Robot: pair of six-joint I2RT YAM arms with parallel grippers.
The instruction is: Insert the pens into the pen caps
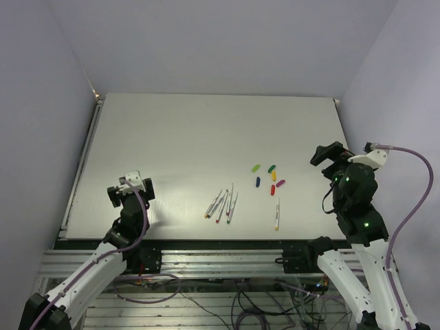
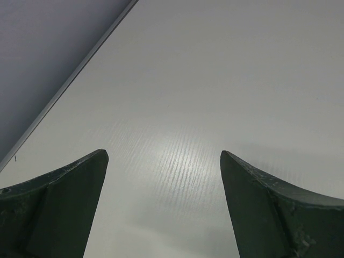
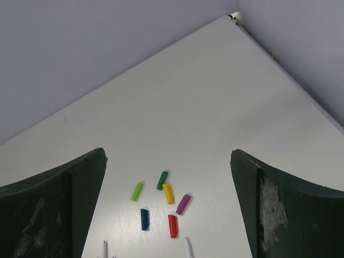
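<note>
Several thin white pens (image 1: 221,205) lie bunched near the table's front middle, and one more pen (image 1: 278,213) lies alone to their right. Behind them the pen caps (image 1: 269,177) are scattered close together. In the right wrist view I make out a light green cap (image 3: 137,191), dark green cap (image 3: 162,180), yellow cap (image 3: 168,193), magenta cap (image 3: 183,203), blue cap (image 3: 144,219) and red cap (image 3: 172,226), with two pen tips at the bottom edge. My right gripper (image 3: 167,156) hangs open, right of the caps (image 1: 326,152). My left gripper (image 2: 163,156) is open over bare table at front left (image 1: 122,191).
The white table (image 1: 206,137) is walled by grey panels on the left, back and right. Its left edge (image 2: 64,91) shows in the left wrist view and its far right corner (image 3: 234,16) in the right wrist view. Cables hang below the front rail (image 1: 220,258).
</note>
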